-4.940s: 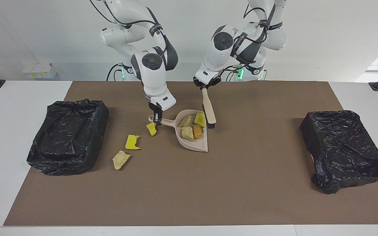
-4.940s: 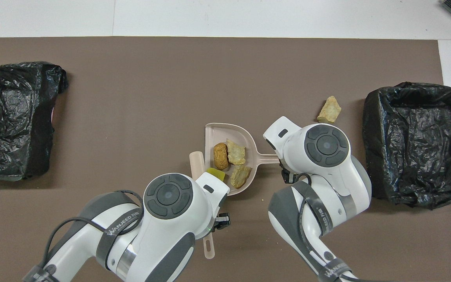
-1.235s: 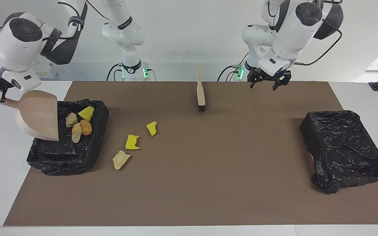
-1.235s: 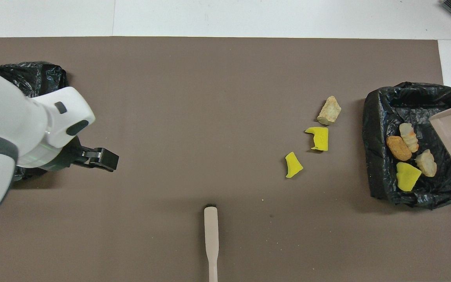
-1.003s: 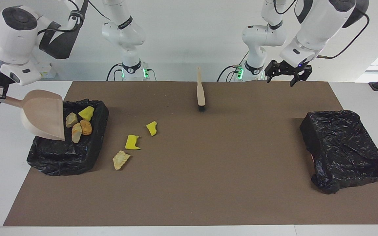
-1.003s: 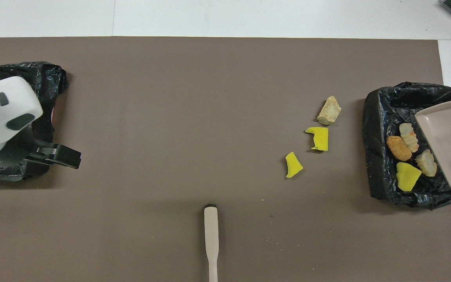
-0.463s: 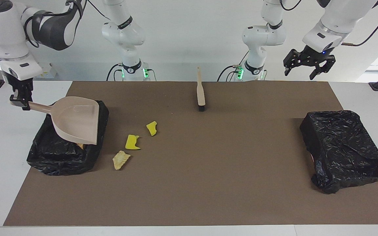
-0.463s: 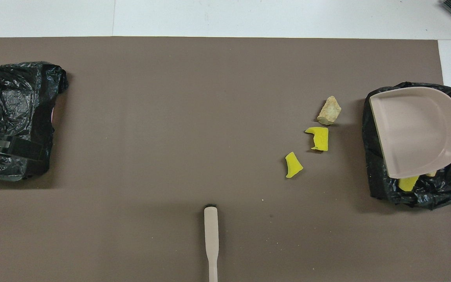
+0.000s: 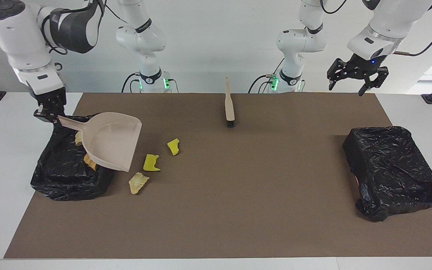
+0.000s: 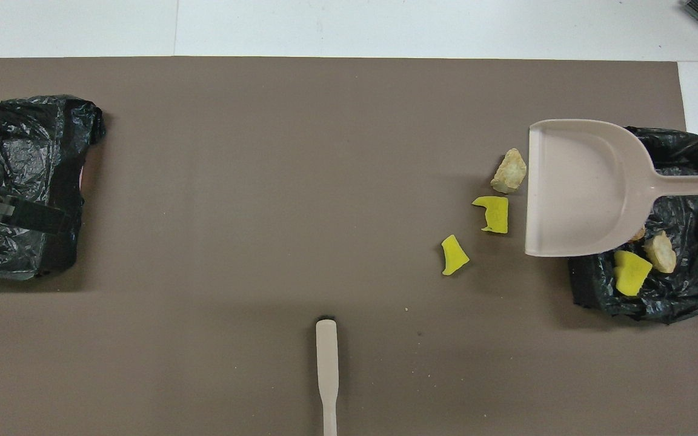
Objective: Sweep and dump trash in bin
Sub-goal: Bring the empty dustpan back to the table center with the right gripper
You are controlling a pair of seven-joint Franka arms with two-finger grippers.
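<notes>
My right gripper (image 9: 49, 113) is shut on the handle of the beige dustpan (image 9: 109, 140), which hangs empty and roughly level over the edge of the black-bagged bin (image 9: 62, 176) at the right arm's end. Trash lies in that bin (image 10: 676, 297): a yellow chunk (image 10: 628, 272) and a tan lump (image 10: 659, 253) show, the rest hidden under the pan (image 10: 579, 188). Three trash pieces lie on the mat beside the bin: a tan lump (image 9: 138, 182) and two yellow chunks (image 9: 151, 162) (image 9: 173, 146). My left gripper (image 9: 347, 83) hangs open and empty, high over the mat's corner.
The beige brush (image 9: 230, 107) lies on the brown mat (image 9: 238, 195) close to the robots, midway between the arms. A second black-bagged bin (image 9: 392, 168) sits at the left arm's end of the table.
The dustpan tipped several trash pieces into the bin, then levelled out and swung from over the bin toward the loose pieces. My left gripper let go of the brush and rose toward its own end.
</notes>
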